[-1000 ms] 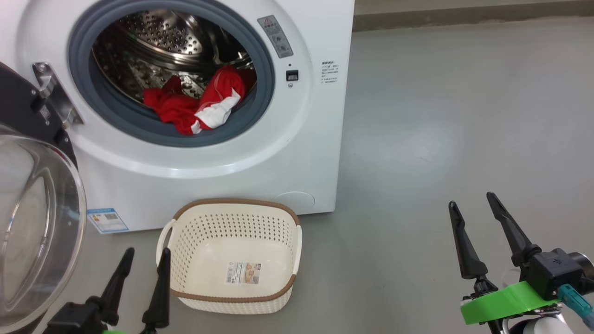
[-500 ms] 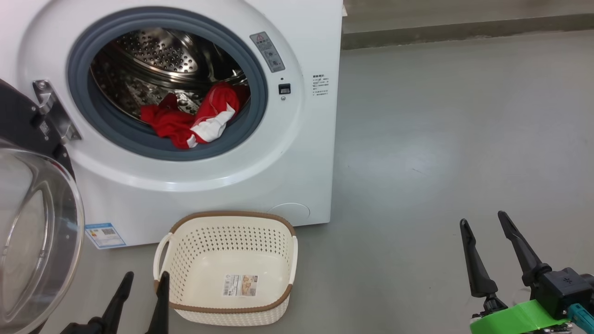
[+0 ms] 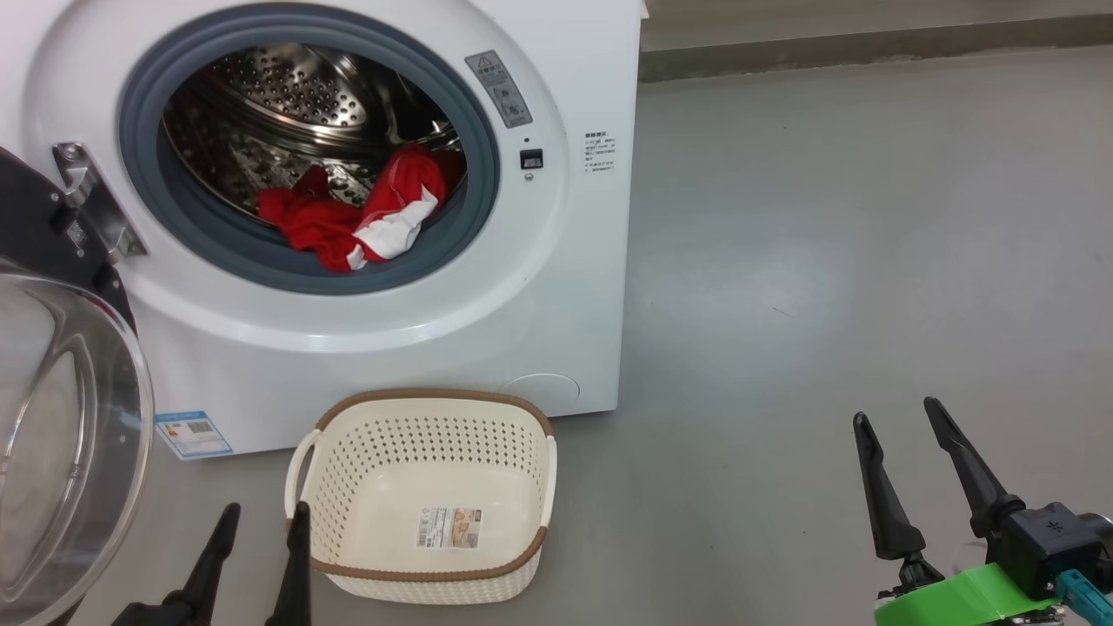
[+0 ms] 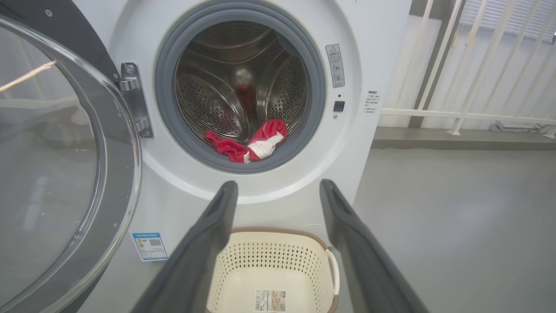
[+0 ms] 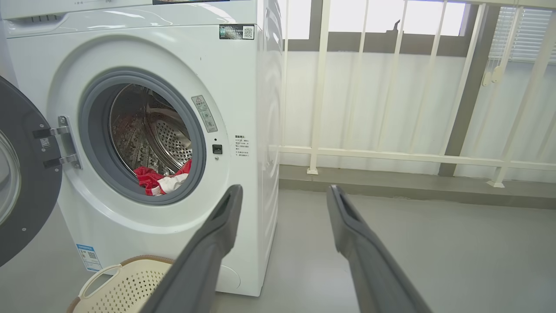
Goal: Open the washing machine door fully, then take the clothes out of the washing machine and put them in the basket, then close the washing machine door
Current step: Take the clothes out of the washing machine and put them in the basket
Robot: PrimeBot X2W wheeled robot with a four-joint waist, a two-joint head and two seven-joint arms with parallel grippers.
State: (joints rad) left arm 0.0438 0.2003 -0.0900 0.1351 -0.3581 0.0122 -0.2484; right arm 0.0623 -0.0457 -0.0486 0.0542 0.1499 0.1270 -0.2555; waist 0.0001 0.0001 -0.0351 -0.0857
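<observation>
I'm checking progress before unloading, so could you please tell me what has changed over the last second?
Mainly the head camera shifted, so the whole scene slid slightly. The left gripper and right gripper sit a touch lower in that view, both open and empty; nothing was grasped or released. Unchanged: the washing machine door open, the clothes inside the washing machine, the basket empty.

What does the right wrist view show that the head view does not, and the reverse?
Right wrist view: a white railing, a window, and the top panel of the washing machine. Head view: the sticker in the empty basket, the left hand beside it, and green tape near the right hand. Both: the open washing machine door, the red clothes in the drum, the blue label.
</observation>
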